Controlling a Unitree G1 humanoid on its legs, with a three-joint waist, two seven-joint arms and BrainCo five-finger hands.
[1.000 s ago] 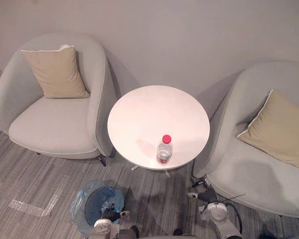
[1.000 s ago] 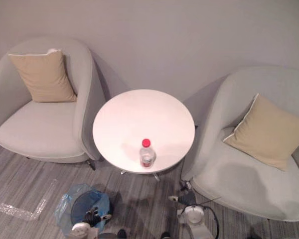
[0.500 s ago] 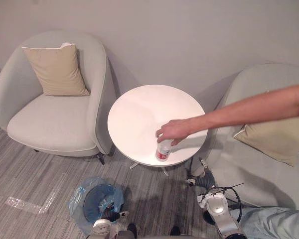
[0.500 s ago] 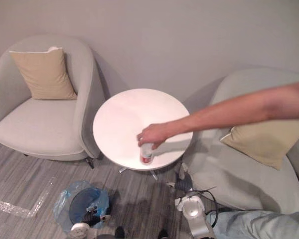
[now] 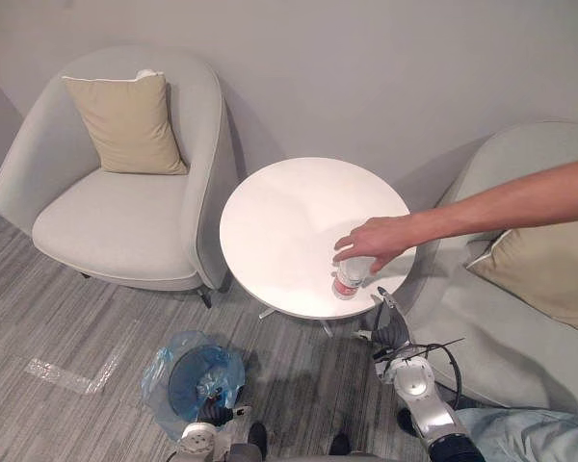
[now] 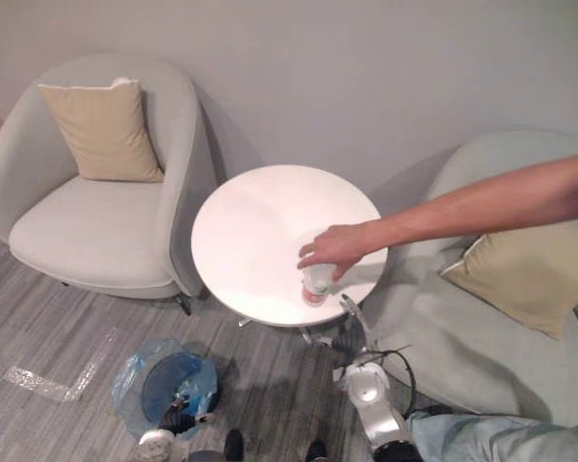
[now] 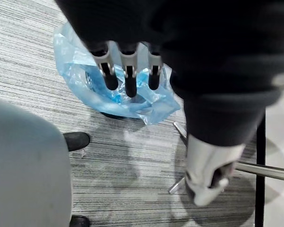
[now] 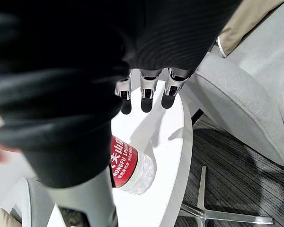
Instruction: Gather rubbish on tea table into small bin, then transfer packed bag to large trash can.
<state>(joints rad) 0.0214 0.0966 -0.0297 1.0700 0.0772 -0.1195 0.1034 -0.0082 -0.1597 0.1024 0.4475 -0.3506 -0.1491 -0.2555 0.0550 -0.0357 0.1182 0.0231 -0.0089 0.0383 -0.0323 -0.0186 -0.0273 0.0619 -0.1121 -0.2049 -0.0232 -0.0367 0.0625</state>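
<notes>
A clear plastic bottle [image 5: 347,281] with a red label stands near the right front edge of the round white tea table [image 5: 289,221]. A person's hand [image 5: 371,239] reaches in from the right and grips its top. My right hand [image 5: 392,334] is raised just below the table's rim beside the bottle, open, its fingers [image 8: 145,89] straight over the tabletop, with the bottle [image 8: 131,166] close by. My left hand [image 7: 128,71] hangs open above the small bin [image 5: 195,381] lined with a blue bag [image 7: 85,82] on the floor.
Two grey armchairs flank the table, the left one [image 5: 125,217] and the right one [image 5: 520,337], each with a tan cushion [image 5: 127,123]. The person's arm [image 5: 501,202] crosses above the right chair. The floor is grey striped carpet with a strip of tape [image 5: 67,375].
A person's arm has come in from the right and taken hold of the bottle's top. My right hand has risen toward the table's rim. The camera has shifted a little.
</notes>
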